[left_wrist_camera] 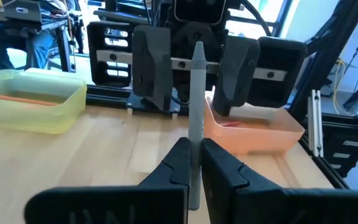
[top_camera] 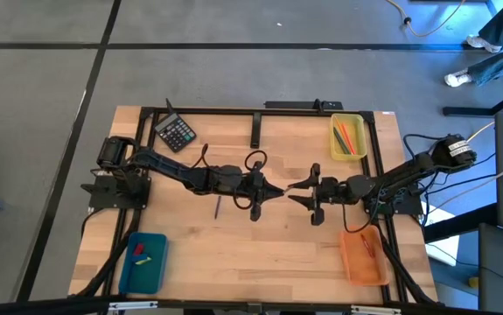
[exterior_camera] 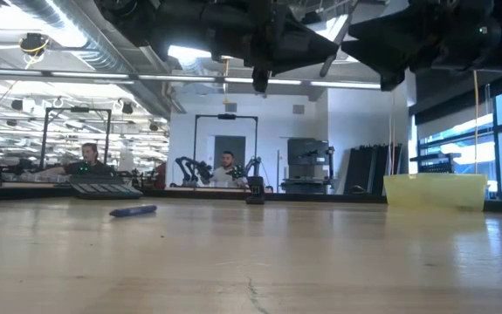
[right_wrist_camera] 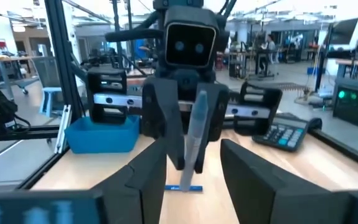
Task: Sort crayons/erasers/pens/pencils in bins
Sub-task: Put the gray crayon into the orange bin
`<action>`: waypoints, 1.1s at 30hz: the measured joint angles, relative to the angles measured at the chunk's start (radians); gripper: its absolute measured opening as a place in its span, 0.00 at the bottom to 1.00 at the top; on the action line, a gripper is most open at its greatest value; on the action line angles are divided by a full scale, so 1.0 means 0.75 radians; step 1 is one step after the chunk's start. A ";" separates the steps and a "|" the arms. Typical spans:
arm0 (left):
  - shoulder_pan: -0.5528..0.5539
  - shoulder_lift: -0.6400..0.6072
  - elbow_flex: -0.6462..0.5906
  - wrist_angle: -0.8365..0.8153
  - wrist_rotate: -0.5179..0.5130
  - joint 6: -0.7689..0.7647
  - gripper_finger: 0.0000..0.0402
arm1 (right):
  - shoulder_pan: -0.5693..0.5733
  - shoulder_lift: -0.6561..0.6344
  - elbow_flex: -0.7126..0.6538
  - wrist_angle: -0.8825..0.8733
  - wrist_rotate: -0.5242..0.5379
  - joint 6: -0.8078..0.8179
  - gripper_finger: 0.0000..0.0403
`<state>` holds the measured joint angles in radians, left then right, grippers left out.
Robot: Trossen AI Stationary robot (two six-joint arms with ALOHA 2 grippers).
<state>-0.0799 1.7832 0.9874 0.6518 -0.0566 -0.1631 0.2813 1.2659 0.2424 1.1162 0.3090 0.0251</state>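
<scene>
Evidently we are passing the grey pen (left_wrist_camera: 195,118) from arm to arm above the middle of the worktop (top_camera: 234,254). Our left gripper (left_wrist_camera: 194,163) pinches its lower end, jaws pressed onto it, so the free end points out. Our right gripper (left_wrist_camera: 194,74) faces it with jaws spread, the pen's tip between them but not yet clamped. We judge it is bound for the orange bin (top_camera: 362,255), just right of the pen.
</scene>
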 joint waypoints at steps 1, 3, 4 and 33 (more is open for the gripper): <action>0.000 0.000 0.000 0.000 0.000 0.000 0.03 | 0.000 0.000 0.000 0.005 -0.006 -0.006 0.38; 0.000 0.000 0.000 0.002 0.000 0.000 0.03 | -0.004 0.000 0.006 0.006 -0.030 -0.006 0.38; 0.000 0.000 0.000 0.006 0.000 0.000 0.03 | -0.007 0.000 0.014 0.006 -0.039 -0.006 0.38; -0.041 0.000 0.000 0.191 0.000 0.223 0.07 | -0.030 0.000 0.115 -0.010 -0.129 -0.066 0.07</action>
<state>-0.1108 1.7832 0.9874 0.7948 -0.0567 0.0040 0.2588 1.2659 0.3286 1.1088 0.2120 -0.0243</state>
